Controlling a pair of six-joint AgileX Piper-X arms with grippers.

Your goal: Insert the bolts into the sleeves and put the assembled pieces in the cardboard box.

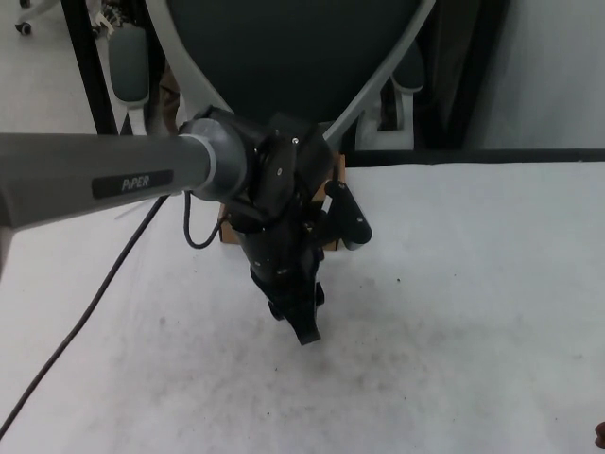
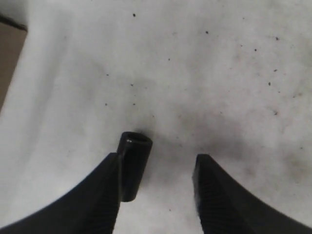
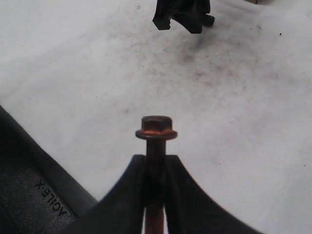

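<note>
Above the white worktop (image 1: 473, 331), the right end effector (image 3: 156, 158) pinches a bolt (image 3: 156, 132) by its shank. The spread left end effector (image 2: 158, 157) has a black sleeve (image 2: 134, 165) against one finger. Insertion looks to be next and will need careful alignment.

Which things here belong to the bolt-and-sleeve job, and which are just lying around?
Job: copper-coloured flanged metal bolt, in right end effector; black tubular sleeve by left end effector; brown cardboard box.
Lying about: black cable; grey office chair.
</note>
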